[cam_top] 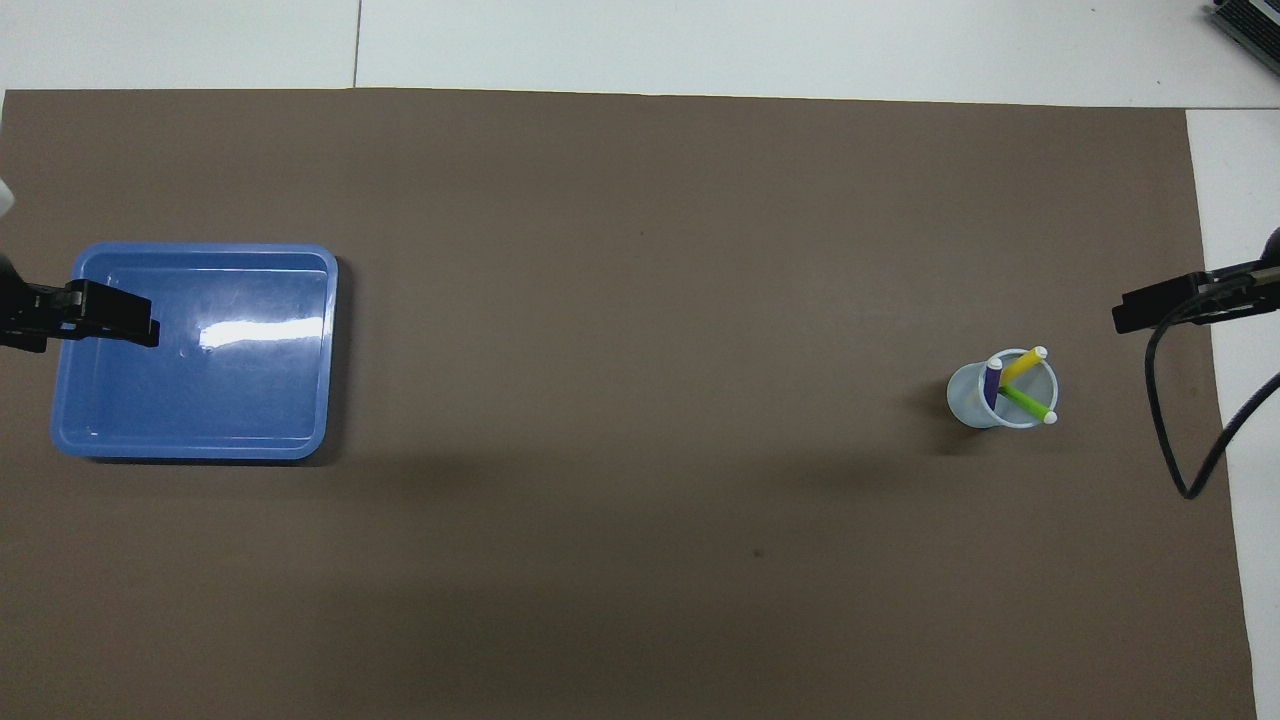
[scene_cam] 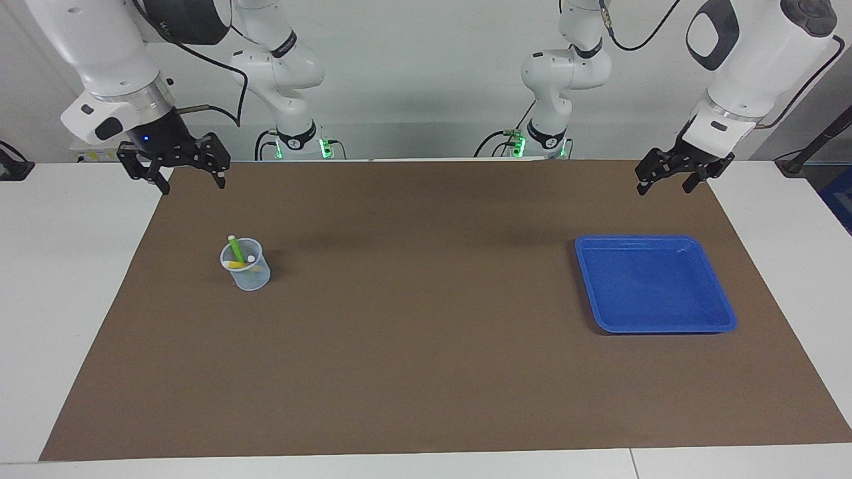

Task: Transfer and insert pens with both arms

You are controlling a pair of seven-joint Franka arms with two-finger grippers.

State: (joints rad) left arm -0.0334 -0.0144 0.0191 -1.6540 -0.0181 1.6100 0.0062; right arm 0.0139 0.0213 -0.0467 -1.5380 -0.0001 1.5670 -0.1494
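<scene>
Right claw (scene_cam: 190,176) and left claw (scene_cam: 673,178) hang spread and empty over the brown mat's (scene_cam: 426,372) corners. Only the overhead view reveals the purple pen (cam_top: 992,383) beside the green pen (cam_top: 1022,402) and yellow pen (cam_top: 1023,364) in the clear cup (cam_top: 966,400).

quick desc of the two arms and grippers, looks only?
Both arms are white and jointed, with dark grey joint covers and silver wrist rings. The right gripper and left gripper are black, two-fingered, with linkage-style fingers. Black cables run along both arms; the right gripper's body shows a small blue light. Green lights glow at both bases.
</scene>
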